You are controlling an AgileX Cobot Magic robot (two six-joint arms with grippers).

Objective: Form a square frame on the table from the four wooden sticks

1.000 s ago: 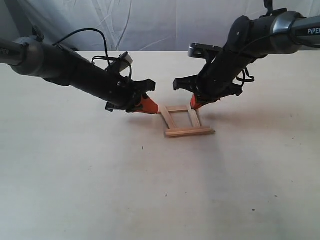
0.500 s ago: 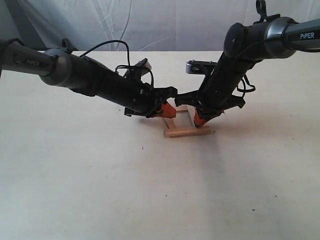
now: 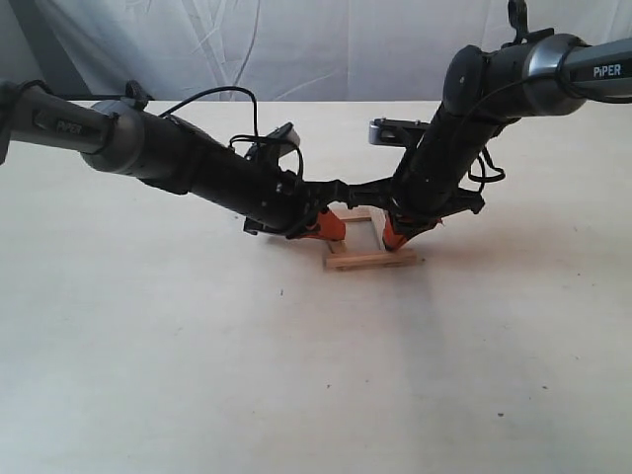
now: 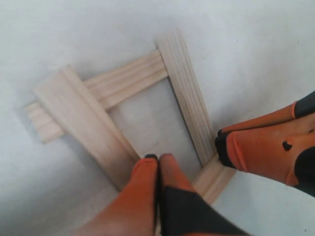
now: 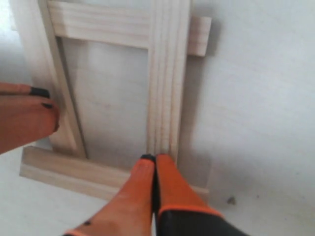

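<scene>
Four wooden sticks lie as a small square frame (image 3: pixel 370 260) on the table (image 3: pixel 197 375), ends overlapping. In the exterior view its near stick shows fully and its far stick (image 3: pixel 357 214) partly. My left gripper (image 3: pixel 332 226) is shut and empty, with its orange tips (image 4: pixel 158 157) down at the inner edge of a smooth side stick (image 4: pixel 86 123). My right gripper (image 3: pixel 395 235) is also shut and empty. Its tips (image 5: pixel 155 158) rest on the end of a grooved side stick (image 5: pixel 167 78), where that stick crosses another stick (image 5: pixel 74 172). Each wrist view shows the other gripper's fingers (image 4: pixel 261 152) (image 5: pixel 24 118).
Both dark arms slope down from the back and nearly meet over the frame. A crumpled white backdrop (image 3: pixel 316 49) hangs behind the table's far edge. Small dark specks (image 3: pixel 280 292) dot the pale surface.
My left gripper has moved right from outside the frame's left corner onto its left side. My right gripper has dropped onto the right side. The side sticks now stand less skewed.
</scene>
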